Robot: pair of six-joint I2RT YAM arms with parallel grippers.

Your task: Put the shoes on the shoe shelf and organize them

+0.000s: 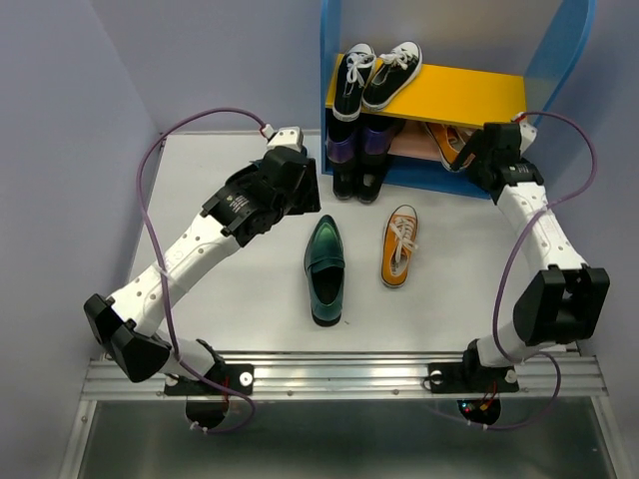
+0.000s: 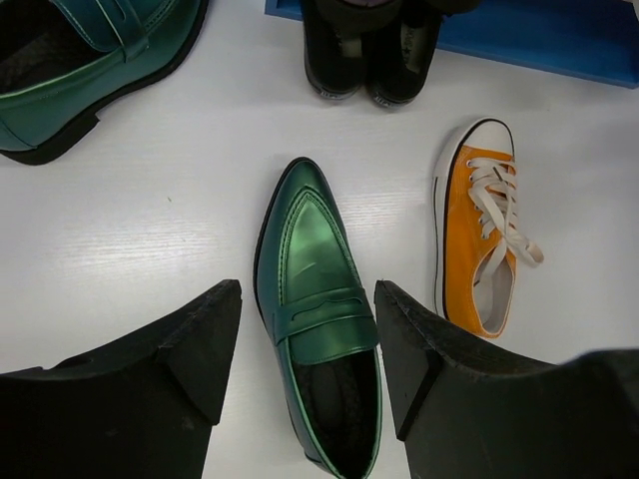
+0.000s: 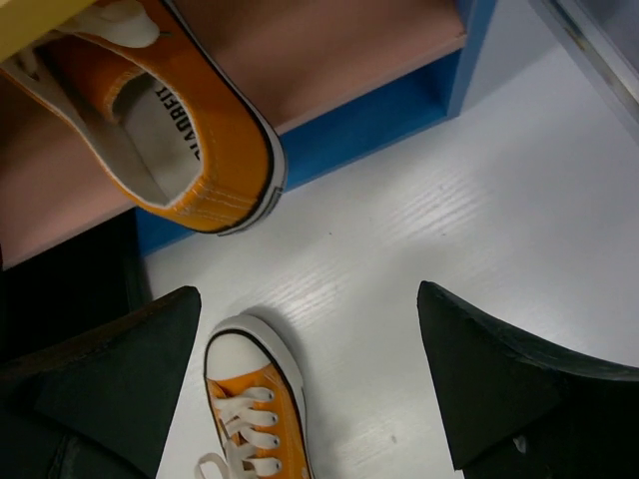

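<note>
The shoe shelf (image 1: 459,92) stands at the back. One orange sneaker (image 1: 445,146) lies on its lower board and shows in the right wrist view (image 3: 190,120). A second orange sneaker (image 1: 399,245) and a green loafer (image 1: 325,269) lie on the table. Another green loafer (image 2: 80,60) shows only in the left wrist view. Black low shoes (image 1: 355,184) stand toe-out at the shelf's lower left. My left gripper (image 1: 300,198) is open and empty above the loafer (image 2: 315,299). My right gripper (image 1: 475,164) is open and empty by the shelf's front right, beside the shelf sneaker's heel.
Black sneakers with white laces (image 1: 377,74) sit on the yellow upper board's left end. Purple shoes (image 1: 357,148) show at the left of the lower tier, above the black ones. Grey walls close in the left and back. Cables loop beside both arms.
</note>
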